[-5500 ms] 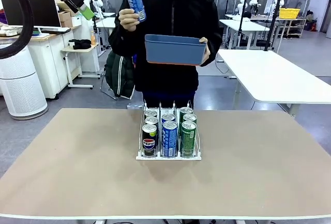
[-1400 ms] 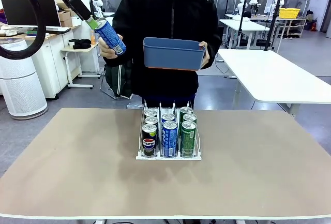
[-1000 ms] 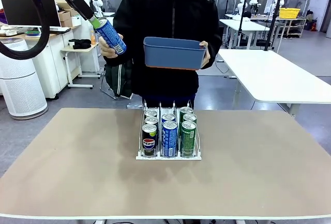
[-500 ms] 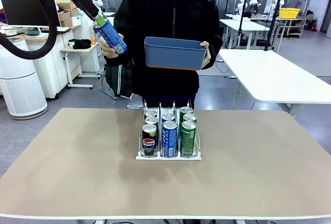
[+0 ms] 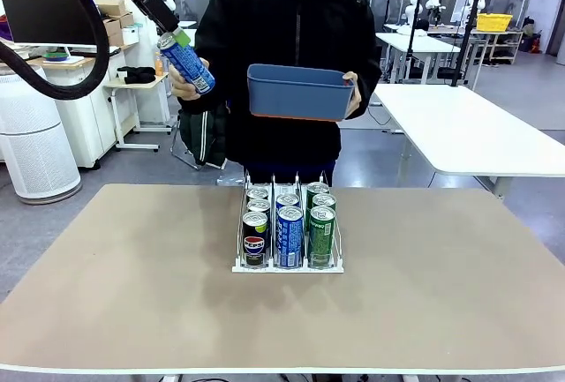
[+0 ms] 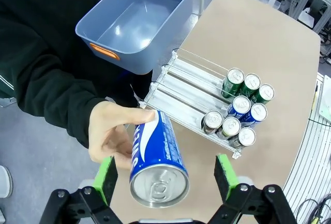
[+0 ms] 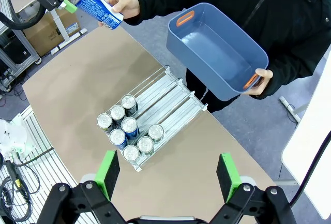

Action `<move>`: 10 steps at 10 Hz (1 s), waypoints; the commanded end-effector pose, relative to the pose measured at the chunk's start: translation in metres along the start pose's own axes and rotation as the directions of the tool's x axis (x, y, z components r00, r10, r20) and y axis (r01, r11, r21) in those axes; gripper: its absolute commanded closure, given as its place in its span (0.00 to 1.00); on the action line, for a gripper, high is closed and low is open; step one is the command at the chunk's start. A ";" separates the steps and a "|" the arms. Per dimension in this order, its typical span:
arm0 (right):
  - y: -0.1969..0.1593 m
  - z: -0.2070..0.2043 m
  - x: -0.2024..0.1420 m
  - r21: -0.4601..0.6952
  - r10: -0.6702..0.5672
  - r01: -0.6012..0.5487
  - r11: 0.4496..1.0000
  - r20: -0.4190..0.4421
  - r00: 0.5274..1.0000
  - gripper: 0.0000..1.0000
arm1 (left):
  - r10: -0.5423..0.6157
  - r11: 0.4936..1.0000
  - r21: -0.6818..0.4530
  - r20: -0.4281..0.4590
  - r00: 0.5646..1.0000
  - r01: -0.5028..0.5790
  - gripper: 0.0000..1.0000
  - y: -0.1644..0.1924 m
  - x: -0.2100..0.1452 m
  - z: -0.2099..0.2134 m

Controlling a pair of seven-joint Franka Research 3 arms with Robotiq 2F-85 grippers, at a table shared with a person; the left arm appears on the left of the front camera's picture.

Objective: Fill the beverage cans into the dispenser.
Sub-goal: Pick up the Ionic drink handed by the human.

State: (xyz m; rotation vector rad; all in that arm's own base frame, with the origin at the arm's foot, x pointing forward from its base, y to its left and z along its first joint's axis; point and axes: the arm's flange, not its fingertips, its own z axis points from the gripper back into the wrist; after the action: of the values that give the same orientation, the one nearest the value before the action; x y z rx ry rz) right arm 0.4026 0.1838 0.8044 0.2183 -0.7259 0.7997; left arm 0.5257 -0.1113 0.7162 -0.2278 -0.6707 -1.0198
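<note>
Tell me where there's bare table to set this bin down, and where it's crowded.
Free: the wide tabletop left of the dispenser, the stretch to its right, and the strip between its front lip and the near edge. Crowded: the table's middle, where the dispenser holds eight cans.

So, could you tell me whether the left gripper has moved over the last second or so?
Yes. In the front view the left gripper has shifted rightward, toward the person's jacket, closing in around the blue can's top.

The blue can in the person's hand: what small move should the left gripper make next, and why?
Probably close the left gripper on the blue can. In the left wrist view the can's silver top lies between the open green pads, with gaps on both sides, and the person's hand holds its far end. Once gripped, the person can let go.
</note>
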 end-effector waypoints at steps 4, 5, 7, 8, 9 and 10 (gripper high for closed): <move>0.000 0.000 0.000 0.002 -0.002 0.002 1.000 0.000 1.000 0.00 | 0.011 0.999 -0.032 -0.012 1.000 -0.011 0.00 0.010 -0.005 -0.008; 0.000 0.000 0.000 0.002 -0.002 0.002 1.000 0.000 1.000 0.00 | 0.009 0.999 -0.034 -0.017 1.000 -0.010 0.00 0.012 -0.006 -0.009; 0.000 0.000 0.000 0.002 -0.002 0.002 1.000 0.000 1.000 0.00 | 0.022 0.999 -0.029 -0.023 0.999 -0.023 0.00 0.015 -0.008 -0.012; 0.000 0.000 0.000 0.002 -0.002 0.002 1.000 0.000 1.000 0.00 | 0.028 0.999 -0.023 -0.031 0.999 -0.028 0.00 0.014 -0.008 -0.016; 0.000 0.000 0.000 0.002 -0.002 0.002 1.000 0.000 1.000 0.00 | 0.028 0.999 -0.017 -0.045 0.999 -0.028 0.00 0.016 -0.010 -0.017; 0.000 0.000 0.000 0.002 -0.002 0.002 1.000 0.000 1.000 0.00 | 0.029 0.999 -0.018 -0.047 0.998 -0.030 0.00 0.018 -0.011 -0.018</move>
State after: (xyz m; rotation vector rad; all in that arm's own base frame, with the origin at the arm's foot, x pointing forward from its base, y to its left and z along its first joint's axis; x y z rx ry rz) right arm 0.4026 0.1838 0.8044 0.2183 -0.7259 0.7997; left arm 0.5416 -0.1056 0.6968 -0.2334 -0.6274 -1.0007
